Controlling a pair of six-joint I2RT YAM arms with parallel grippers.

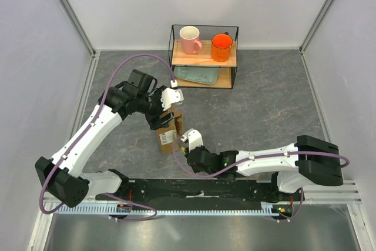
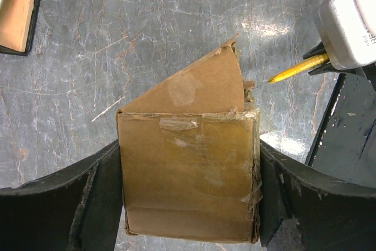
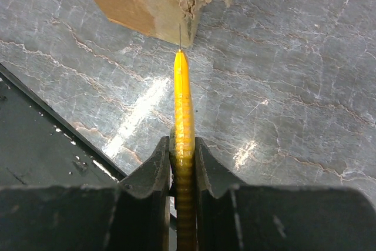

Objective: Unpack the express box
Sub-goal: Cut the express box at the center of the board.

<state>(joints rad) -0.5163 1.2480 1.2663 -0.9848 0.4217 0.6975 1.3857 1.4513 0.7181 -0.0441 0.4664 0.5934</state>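
Brown cardboard is filling the span of the left gripper [image 1: 164, 121]; we are seeing its two black fingers [image 2: 88, 198] pressing on opposite sides of the express box [image 2: 188, 180], which is standing on the grey marbled table [image 1: 264, 104] squarely between them; the gripper is grasping it. Just beyond the fingertips one flap [image 2: 200, 83] of the box is sticking up at a slant; clear tape [image 2: 179, 123] is wrinkling along the seam below it. The right gripper [image 3: 183, 145] is clenching a yellow utility knife [image 3: 183, 98], the handle pinched between its jaws and the thin blade pointing straight ahead of the fingers at a torn corner of the box; we are unable to tell whether the blade is touching the cardboard. From the left wrist, the knife is pointing in from the right of the fingers toward the edge of the raised flap. Farther ahead of the left gripper, well apart from it, a wire-framed wooden shelf [image 1: 202, 63] is carrying a pink mug [image 1: 190, 39] and an orange mug [image 1: 221, 47] on top, with a pale green tray [image 1: 197, 76] below. A small white label [image 1: 168, 137] is showing on the box face nearest the right gripper; its print is too small for reading; faint lettering on the white housing [image 2: 352, 22] above the knife is blurring out as well.
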